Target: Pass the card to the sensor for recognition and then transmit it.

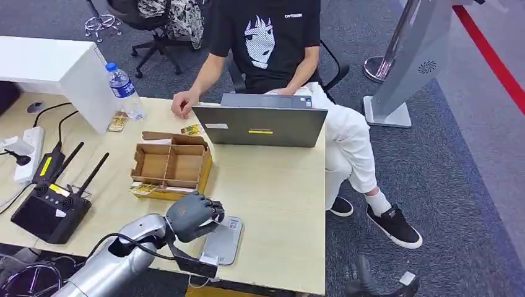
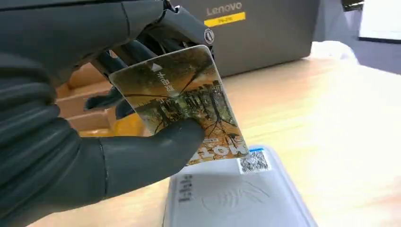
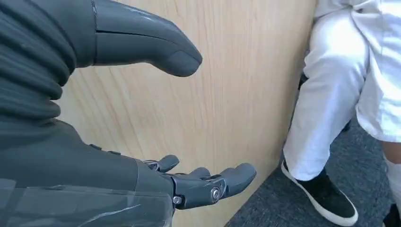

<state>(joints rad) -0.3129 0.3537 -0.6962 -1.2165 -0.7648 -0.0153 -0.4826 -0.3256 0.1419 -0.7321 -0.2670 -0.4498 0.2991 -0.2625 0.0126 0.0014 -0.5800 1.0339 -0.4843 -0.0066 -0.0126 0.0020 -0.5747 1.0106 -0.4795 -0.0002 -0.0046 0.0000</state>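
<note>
Item: card (image 2: 189,109). Printed face, brown-gold scene. Pinched between thumb and fingers of the left hand (image 1: 193,215), tilted, its low edge over the far end of the reader (image 2: 236,198); whether it touched the pad could not be told from the wrist view.

Item: reader (image 1: 223,241). Flat grey pad with a code label, lay near the table's (image 1: 278,185) front edge, just beside the cardboard box (image 1: 170,167).

Item: left hand. Closed on the card, thumb across the lower face.

Item: right hand (image 3: 156,118). Held nothing; thumb and fingers spread wide, hung beside the table edge.

Item: person (image 1: 272,49), seated behind a laptop (image 1: 260,124) at the far side, one hand on the table.

Step in hand, as judged: presenting the card for reading. To do it well, the card probably needed lowering flatter and more central over the pad's sensing mark, and holding there steadily. The pinch needed to stay firm so the card would not slip while being presented to the reader.
</note>
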